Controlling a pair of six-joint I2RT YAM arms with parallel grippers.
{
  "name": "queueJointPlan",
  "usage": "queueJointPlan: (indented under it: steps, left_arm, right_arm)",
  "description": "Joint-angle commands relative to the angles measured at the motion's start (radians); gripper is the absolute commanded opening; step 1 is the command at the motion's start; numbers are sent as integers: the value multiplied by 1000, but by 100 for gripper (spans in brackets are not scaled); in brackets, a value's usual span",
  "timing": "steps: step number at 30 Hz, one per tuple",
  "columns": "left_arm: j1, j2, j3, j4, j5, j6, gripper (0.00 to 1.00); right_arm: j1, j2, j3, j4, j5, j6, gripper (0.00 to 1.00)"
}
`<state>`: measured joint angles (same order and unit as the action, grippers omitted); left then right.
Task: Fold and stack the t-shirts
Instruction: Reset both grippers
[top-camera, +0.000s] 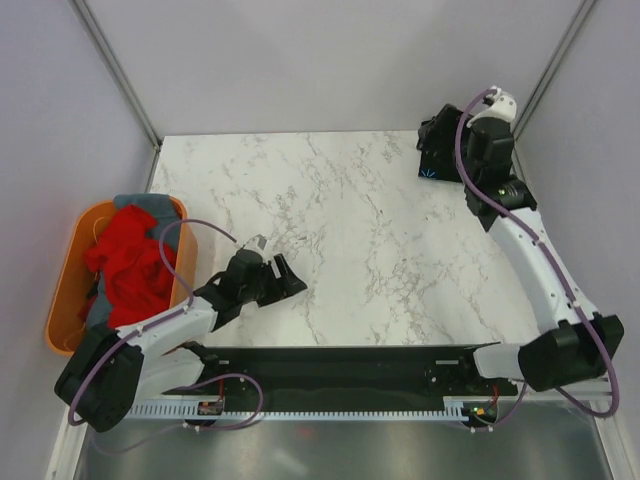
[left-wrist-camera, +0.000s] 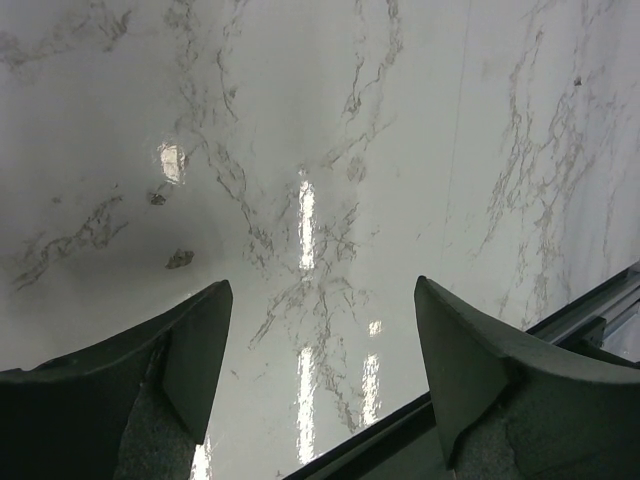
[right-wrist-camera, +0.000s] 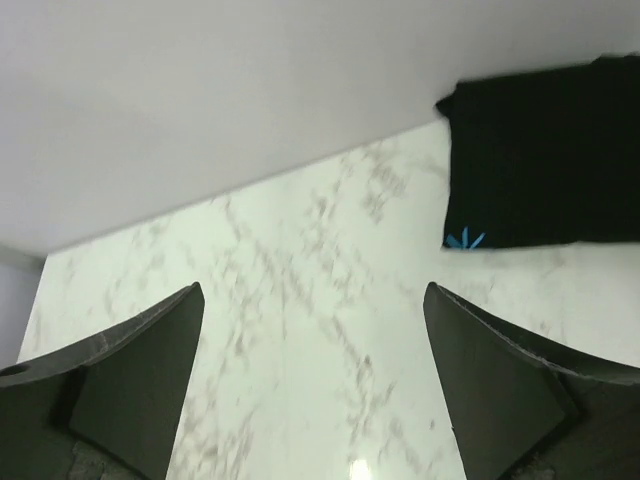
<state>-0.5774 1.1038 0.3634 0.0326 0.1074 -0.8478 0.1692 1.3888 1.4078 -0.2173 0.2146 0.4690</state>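
While overhead shows red t-shirt (top-camera: 128, 268), wrists table (left-wrist-camera: 400, 120)

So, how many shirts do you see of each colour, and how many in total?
black shirt: 1, on the table at its far right corner
red shirt: 1, in the orange tub
grey shirt: 1, in the same tub, partly under the red one
Total: 3 shirts in view. The pile in the tub may hide more.
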Motion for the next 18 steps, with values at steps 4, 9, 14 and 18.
queueJointPlan:
  steps: [4,9,14,18]
  left_arm:
    - [5,-64,-44,21,-17,-17,81]
    - [5,-84,-41,-8,-17,-23,82]
    - [7,-122,-47,-59,-32,-28,82]
    - [7,-159,-47,-103,-43,-33,83]
  right_arm:
    - [81,-174,-171,-149,-211,72,98]
    - [170,-252,-196,-312,-329,71,98]
    - [197,-350,-288,-413,-354,100,98]
    - [204,-514,-461,-363,-371,207,98]
